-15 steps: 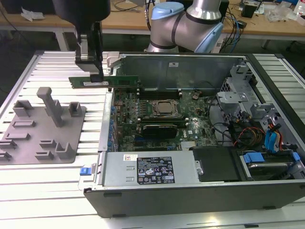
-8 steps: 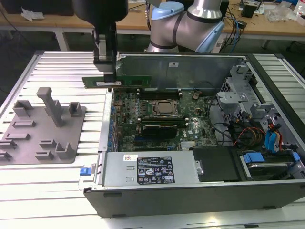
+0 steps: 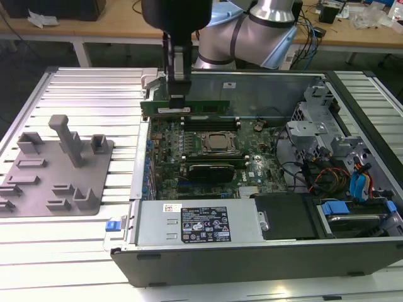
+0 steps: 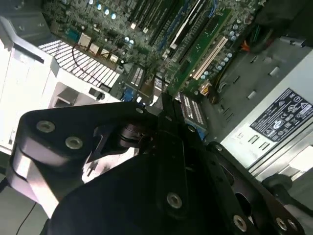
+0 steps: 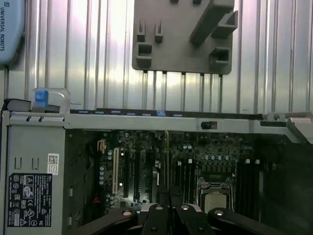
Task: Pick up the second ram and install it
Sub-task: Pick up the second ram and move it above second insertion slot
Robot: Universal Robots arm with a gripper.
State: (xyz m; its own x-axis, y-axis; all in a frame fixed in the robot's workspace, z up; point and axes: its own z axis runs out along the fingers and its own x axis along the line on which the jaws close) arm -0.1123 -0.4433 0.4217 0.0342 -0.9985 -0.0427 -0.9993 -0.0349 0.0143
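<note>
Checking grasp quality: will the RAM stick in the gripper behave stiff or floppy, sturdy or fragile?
Probably stiff: the second ram spans level though the gripper pinches one spot. Thin and flat, so likely light, yet fragile under sideways force.

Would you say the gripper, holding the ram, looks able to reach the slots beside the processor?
Probably yes. The gripper holds the ram over the open case, and nothing shows between it and the slots next to the processor; the cables lie off to the exterior view's right.
</note>
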